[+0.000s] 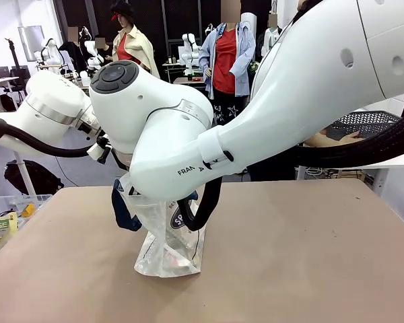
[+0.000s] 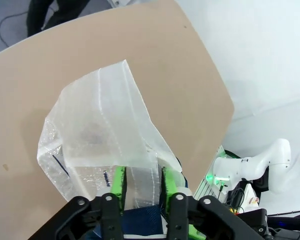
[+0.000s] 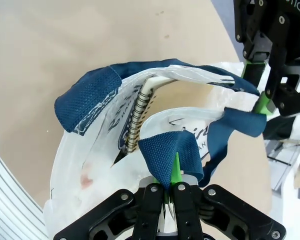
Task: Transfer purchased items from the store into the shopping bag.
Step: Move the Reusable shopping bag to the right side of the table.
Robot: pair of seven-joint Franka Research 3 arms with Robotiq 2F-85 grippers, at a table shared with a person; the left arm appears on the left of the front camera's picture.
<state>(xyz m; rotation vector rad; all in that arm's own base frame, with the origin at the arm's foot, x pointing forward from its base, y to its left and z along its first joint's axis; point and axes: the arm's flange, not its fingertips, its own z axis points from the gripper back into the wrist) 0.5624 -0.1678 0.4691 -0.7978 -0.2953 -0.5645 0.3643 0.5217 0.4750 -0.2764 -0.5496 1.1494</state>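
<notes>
The shopping bag (image 1: 167,245) stands on the brown table, translucent white with navy handles (image 1: 124,212). My left gripper (image 2: 139,187) is partly open at the bag's rim, green pads (image 2: 118,184) apart around the plastic; it also appears as the left gripper (image 3: 255,86) at the bag's far edge. My right gripper (image 3: 171,192) is shut on a navy handle (image 3: 165,152) at the near rim. Only the right gripper holds the bag. Inside leans a flat tan item with a spiral edge (image 3: 138,115). A faint reddish patch (image 3: 85,180) shows through the plastic. The right arm hides both grippers in the front view.
A dark mesh basket (image 1: 367,124) sits on a table at the far right, with a person's hand (image 1: 338,138) by it. A clear bin (image 1: 5,214) of packaged goods stands at the table's left edge. The table edge (image 2: 217,85) curves close behind the bag.
</notes>
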